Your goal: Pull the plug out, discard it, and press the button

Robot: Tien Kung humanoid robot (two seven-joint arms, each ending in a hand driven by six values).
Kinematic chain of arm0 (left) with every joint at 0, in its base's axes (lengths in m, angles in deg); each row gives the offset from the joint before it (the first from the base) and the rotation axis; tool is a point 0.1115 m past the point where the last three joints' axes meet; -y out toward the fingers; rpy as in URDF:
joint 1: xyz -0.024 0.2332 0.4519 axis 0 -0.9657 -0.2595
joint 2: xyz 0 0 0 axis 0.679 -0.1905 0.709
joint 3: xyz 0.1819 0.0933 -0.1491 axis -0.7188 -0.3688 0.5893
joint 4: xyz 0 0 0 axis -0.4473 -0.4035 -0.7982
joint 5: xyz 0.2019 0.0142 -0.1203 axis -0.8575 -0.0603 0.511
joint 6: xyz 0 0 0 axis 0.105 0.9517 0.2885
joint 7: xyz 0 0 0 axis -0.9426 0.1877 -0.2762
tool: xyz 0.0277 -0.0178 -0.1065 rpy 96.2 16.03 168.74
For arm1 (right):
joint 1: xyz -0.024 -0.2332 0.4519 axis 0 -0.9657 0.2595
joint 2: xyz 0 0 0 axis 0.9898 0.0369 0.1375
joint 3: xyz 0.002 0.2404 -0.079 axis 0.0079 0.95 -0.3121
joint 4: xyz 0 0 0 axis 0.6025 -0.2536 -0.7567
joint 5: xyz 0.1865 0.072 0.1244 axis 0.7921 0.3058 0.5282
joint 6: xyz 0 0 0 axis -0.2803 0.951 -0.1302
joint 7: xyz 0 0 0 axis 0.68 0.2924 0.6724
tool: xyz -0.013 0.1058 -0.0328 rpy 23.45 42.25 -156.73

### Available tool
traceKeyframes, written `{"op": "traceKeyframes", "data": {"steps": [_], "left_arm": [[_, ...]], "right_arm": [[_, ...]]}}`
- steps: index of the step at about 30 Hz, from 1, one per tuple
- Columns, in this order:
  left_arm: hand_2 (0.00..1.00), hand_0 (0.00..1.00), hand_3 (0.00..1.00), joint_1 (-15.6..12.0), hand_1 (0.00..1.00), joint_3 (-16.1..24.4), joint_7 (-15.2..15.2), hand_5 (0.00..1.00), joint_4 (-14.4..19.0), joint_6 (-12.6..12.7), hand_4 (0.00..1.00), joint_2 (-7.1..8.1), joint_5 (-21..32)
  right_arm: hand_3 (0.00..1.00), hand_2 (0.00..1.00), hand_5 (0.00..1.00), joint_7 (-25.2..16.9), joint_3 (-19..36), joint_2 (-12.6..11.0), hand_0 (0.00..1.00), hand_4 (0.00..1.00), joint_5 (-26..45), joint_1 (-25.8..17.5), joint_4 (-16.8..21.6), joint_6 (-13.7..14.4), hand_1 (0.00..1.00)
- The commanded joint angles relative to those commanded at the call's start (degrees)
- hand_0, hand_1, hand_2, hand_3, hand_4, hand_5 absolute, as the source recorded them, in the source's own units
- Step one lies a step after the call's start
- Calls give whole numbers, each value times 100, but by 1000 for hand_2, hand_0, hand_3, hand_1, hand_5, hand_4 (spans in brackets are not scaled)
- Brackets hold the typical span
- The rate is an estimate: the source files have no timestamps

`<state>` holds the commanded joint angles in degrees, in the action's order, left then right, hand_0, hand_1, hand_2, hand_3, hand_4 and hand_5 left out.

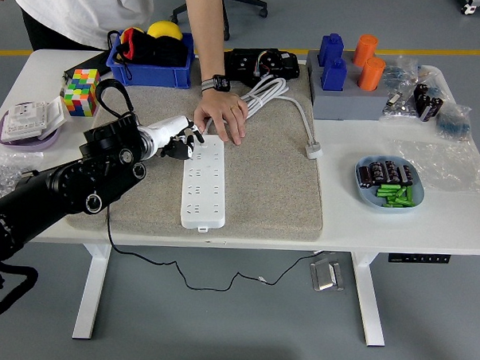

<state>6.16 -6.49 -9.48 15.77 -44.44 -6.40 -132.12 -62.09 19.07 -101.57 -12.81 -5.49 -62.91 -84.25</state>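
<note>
Head view, the only one: no plug seated in any socket of the white power strip (203,181), which lies lengthwise on the beige mat (264,181) near the middle of the bench (461,225), so pulling-out apparently done (a judgement from the bare sockets alone). No plug identifiable except the strip's own white one, at the mat's right edge; something dark sits under the white fingers (188,138), but cannot tell whether plug, cord or shadow, so the throwing-away is left unconfirmed. A black cord (109,222) runs off the bench's near edge at about 7 o'clock from the strip. Button press apparently the step in hand and not visibly finished: the strip's switch end, at 12 o'clock on the strip, lies between the two hands, the button itself too small to make out. Left hand (176,139) reaches in from 8 o'clock, black forearm low over the mat, wrist roughly level, fingers curled and bunched together, tips touching or just above the strip's top left corner; whether pinching anything cannot tell. Right arm absent from the picture. Person's hand (221,115) comes down from 12 o'clock, palm down, resting on the strip's far end and the mat beside it, apparently steadying it, just beside the robot's fingertips.
</note>
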Motion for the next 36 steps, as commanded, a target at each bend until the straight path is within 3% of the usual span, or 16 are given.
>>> {"op": "traceKeyframes", "data": {"steps": [17, 29, 36], "left_arm": [[123, 77, 743, 44, 12, -277, 64, 2, -144, 17, 2, -137, 138], [123, 76, 743, 63, 12, -123, 61, 2, -59, 51, 2, -115, -1], [123, 76, 739, 66, 12, -335, 101, 2, -91, 20, 2, -127, 120]], "right_arm": [[713, 724, 658, 1, -26, 1, 767, 883, -2, 0, 2, 1, 729], [713, 724, 658, 2, 5, 7, 767, 883, -8, -4, 0, 2, 729], [713, 724, 658, 3, -8, 6, 767, 883, -2, 1, 8, 1, 729]]}}
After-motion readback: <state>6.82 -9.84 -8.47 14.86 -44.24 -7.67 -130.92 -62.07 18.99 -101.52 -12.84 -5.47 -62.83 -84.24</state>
